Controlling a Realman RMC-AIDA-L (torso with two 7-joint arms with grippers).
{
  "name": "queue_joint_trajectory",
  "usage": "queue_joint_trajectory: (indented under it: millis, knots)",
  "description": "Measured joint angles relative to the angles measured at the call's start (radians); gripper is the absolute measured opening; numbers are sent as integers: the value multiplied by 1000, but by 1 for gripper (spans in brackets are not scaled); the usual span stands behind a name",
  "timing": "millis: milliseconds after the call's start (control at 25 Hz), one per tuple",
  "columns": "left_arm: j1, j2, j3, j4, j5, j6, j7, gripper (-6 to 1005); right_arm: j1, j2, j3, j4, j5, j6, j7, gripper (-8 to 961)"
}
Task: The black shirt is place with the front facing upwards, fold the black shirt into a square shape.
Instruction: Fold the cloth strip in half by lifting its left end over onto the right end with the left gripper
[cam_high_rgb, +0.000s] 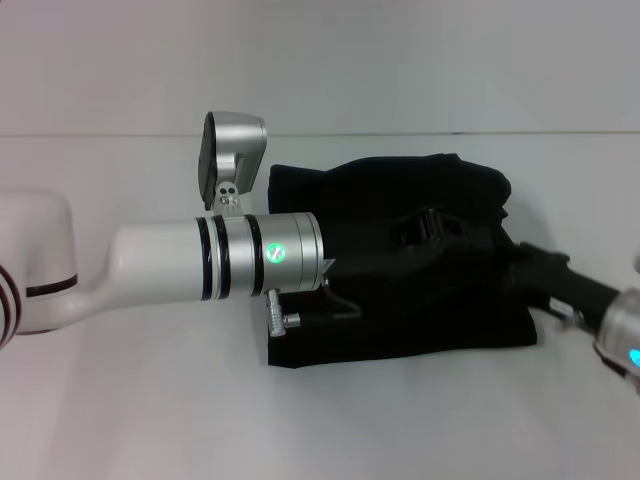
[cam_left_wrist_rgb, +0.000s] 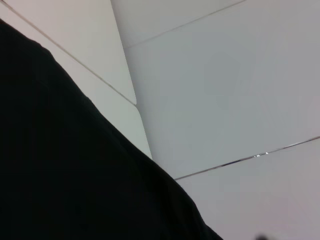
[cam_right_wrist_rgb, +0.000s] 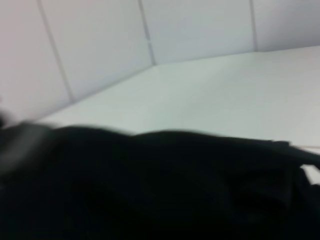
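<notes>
Head view gives you the clearest read: the black shirt (cam_high_rgb: 400, 260) lies on the white table (cam_high_rgb: 150, 420) as a compact, roughly rectangular bundle, already doubled over more than once, its near and left edges fairly straight and its far right corner lumpy and raised. Your left arm reaches across from the left with its wrist over the shirt's left part, and the left gripper (cam_high_rgb: 432, 228) is raised over the cloth's right part; black on black, you cannot tell whether its jaws are parted or pinched on fabric. Your right gripper (cam_high_rgb: 535, 268) comes in from the right at the shirt's right edge, touching or just over the cloth, and its jaws are equally unreadable. Both wrist views show only dark cloth close up against pale table and wall panels, which adds nothing on the fingers. You look to be in a late fold or the tidying of it, judging by how small the bundle is. Your next move probably calls for flattening that bulging right corner and squaring the edges without dragging the lower layers out of line. No lettering, neck label or brand mark shows anywhere on the shirt as it lies
</notes>
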Motion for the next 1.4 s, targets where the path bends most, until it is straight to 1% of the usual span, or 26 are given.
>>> queue_joint_trajectory:
  millis: [80,200,280,360,560,840,1000,1160,1280,1400]
  knots:
    - [2,0,0,0,0,6,1,27,48,0,5,4,8,82,0,686]
    - [5,0,1,0,3,19,3,27,103,1,6,8,36,163,1,685]
    - [10,0,2,1,6,31,6,26,131,1,6,10,63,188,0,684]
    - [34,2,12,1,9,52,11,26,153,1,7,11,79,200,-3,684]
    - [57,3,52,2,10,53,12,27,180,1,7,-1,115,216,-10,685]
    - [57,-4,79,-8,11,7,40,26,180,-2,6,-24,140,214,-11,686]
    - [50,-6,81,-28,7,-65,44,27,172,-2,7,-25,140,231,-13,685]
    - [36,-7,81,-52,8,-143,75,30,162,-2,25,-26,141,280,-14,684]
    - [27,-9,75,-69,3,-131,118,32,134,-2,98,-30,142,271,-13,683]
    - [14,-10,65,-90,1,-99,162,34,89,-3,202,-34,158,198,-5,684]
